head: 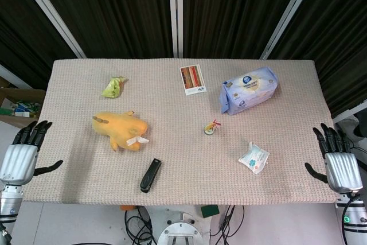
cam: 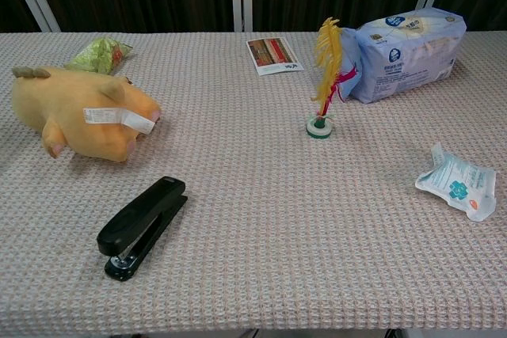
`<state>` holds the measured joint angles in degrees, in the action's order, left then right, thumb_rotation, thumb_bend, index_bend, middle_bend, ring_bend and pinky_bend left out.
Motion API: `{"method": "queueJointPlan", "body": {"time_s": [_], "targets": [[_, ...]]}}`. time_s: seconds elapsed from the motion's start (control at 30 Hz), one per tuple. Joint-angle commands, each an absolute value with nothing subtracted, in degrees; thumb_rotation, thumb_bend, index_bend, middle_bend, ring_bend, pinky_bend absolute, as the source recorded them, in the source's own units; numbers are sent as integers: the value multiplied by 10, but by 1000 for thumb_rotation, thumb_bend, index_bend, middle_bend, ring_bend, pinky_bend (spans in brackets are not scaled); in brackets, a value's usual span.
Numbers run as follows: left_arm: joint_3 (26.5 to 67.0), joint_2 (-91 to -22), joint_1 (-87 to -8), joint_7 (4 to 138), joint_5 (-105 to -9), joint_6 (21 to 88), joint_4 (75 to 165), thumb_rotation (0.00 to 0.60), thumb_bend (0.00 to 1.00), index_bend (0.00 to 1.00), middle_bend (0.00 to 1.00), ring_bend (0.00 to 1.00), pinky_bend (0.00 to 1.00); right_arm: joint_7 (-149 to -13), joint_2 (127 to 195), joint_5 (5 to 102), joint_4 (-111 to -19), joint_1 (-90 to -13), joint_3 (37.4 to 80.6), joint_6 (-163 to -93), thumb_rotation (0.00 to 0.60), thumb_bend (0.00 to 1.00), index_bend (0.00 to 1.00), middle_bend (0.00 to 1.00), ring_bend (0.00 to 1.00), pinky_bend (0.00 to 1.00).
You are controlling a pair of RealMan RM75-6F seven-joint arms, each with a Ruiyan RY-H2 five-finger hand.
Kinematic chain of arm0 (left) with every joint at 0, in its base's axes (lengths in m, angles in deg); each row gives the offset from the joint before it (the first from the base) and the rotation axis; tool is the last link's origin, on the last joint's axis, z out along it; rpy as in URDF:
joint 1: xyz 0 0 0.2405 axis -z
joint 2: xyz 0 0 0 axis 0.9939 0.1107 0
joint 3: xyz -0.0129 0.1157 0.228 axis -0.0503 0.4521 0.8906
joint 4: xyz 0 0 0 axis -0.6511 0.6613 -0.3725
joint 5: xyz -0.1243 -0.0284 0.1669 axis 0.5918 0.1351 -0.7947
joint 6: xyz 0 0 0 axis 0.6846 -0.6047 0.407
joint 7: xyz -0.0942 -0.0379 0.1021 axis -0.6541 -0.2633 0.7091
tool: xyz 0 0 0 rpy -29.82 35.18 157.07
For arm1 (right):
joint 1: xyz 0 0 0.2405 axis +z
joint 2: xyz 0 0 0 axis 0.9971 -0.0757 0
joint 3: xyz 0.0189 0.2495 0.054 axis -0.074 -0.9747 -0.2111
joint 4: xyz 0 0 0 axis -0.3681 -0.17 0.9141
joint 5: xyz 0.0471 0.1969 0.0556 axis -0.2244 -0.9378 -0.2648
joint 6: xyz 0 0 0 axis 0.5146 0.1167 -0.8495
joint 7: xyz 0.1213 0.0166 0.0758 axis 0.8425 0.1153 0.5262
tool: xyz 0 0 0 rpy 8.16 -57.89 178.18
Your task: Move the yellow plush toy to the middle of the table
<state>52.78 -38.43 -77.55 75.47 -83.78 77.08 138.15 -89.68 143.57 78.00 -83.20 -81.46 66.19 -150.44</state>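
Note:
The yellow plush toy [head: 120, 129] lies on its side on the left part of the table, with a white tag near its snout; the chest view shows the plush toy [cam: 79, 113] at the left edge. My left hand [head: 24, 153] hangs off the table's left side, fingers spread, holding nothing. Beyond the right edge my right hand [head: 337, 158] is also open and empty. Both hands are well away from the toy and appear only in the head view.
A black stapler [head: 151, 175] lies in front of the toy. A feathered shuttlecock [head: 211, 127] stands near the middle. Also here are a green wrapper [head: 113, 87], a card [head: 192, 79], a blue tissue pack [head: 249, 89] and a small white packet [head: 254, 158].

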Motion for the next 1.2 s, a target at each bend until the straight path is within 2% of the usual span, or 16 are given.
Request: {"method": "queueJointPlan", "body": {"time_s": [0.03,0.3,0.43,0.57,0.83,0.93,1.1,1.2], "targets": [[528,-383,-776,756,-837,771,1383,488,19,100,99,51,150,-896,1437,779,-830,-814,662,-1503,600,212,0,0,0,0],[523,-383,-761,761,-842,754,1387,487,19,93,99,51,150,-890,1434,776,-827,-814,657,-1505,600,211,0,0,0,0],[512,-389,-723,776,-862,723,1389,530,19,64,96,51,151,-889,1434,770,-826,-812,651,-1505,600,213,0,0,0,0],[494,-417,-679,783,-890,702,1361,575,20,29,42,26,150,-884,1441,775,-820,-810,647,-1512,600,214,0,0,0,0],[488,-446,-590,739,-862,562,1326,560,20,0,13,0,129,-856,1449,793,-790,-809,634,-1544,600,218,0,0,0,0],[490,-452,-565,726,-851,519,1315,515,18,0,2,0,116,-854,1447,792,-788,-810,633,-1546,600,219,0,0,0,0],[494,-474,-536,739,-868,505,1272,511,18,0,0,0,104,-848,1451,784,-778,-811,630,-1544,600,229,0,0,0,0],[500,-485,-522,734,-880,500,1255,533,18,0,0,0,101,-849,1455,780,-775,-808,630,-1538,600,235,0,0,0,0]]}}
